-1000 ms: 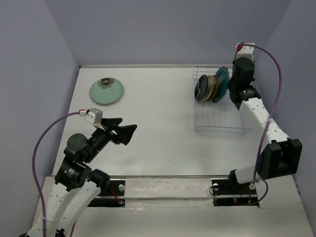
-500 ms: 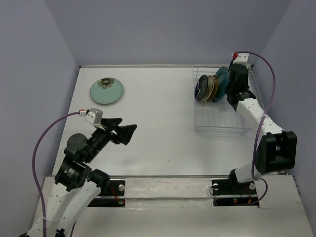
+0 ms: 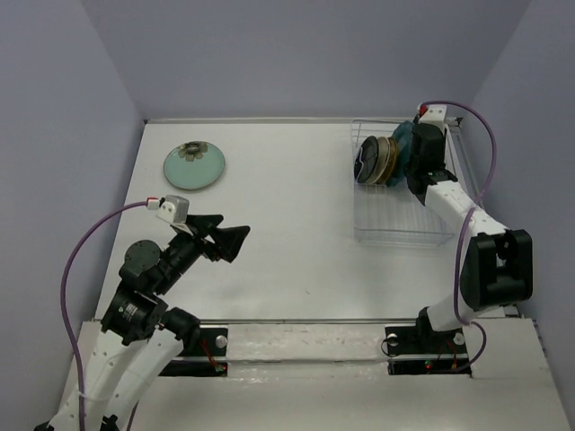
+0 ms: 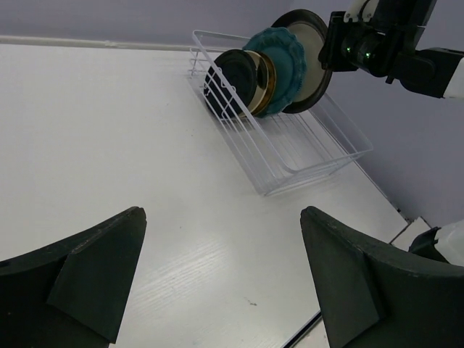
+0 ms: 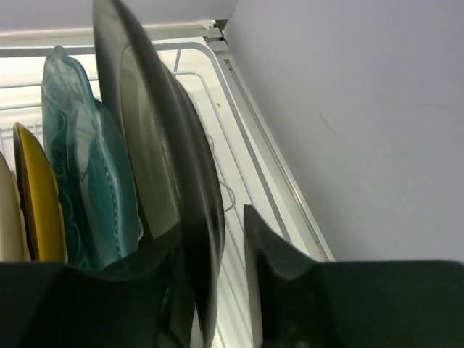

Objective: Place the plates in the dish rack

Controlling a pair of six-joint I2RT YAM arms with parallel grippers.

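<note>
Plates stand on edge in a row inside the dish rack (image 3: 400,215), which sits at the far right corner of the bench (image 3: 287,233). The one in hand is the dark grey plate (image 5: 156,145). It is upright, its face roughly parallel to the scalloped teal plate (image 5: 80,167) and just beside it, on the side toward the right edge of the bench. A yellow plate (image 5: 36,196) comes next in the row.

The right pincer (image 5: 210,246) straddles the dark grey plate's rim from the near side, one finger on each face. A sliver of rack shows between the outer finger and the plate's back, and the grip is letting go. In the left wrist view the plate rides higher than its neighbours. By my judgement it is already seated, so the move left is to finish opening the pincer and back away from the plate.

The mint plate (image 3: 194,166) lies flat near the far left corner, well apart from the rack. The left pincer (image 3: 220,238) hangs released and empty over the near left part of the bench, with the mint plate ahead of it toward the far edge. The left arm is clearly the nearer one for it.
</note>
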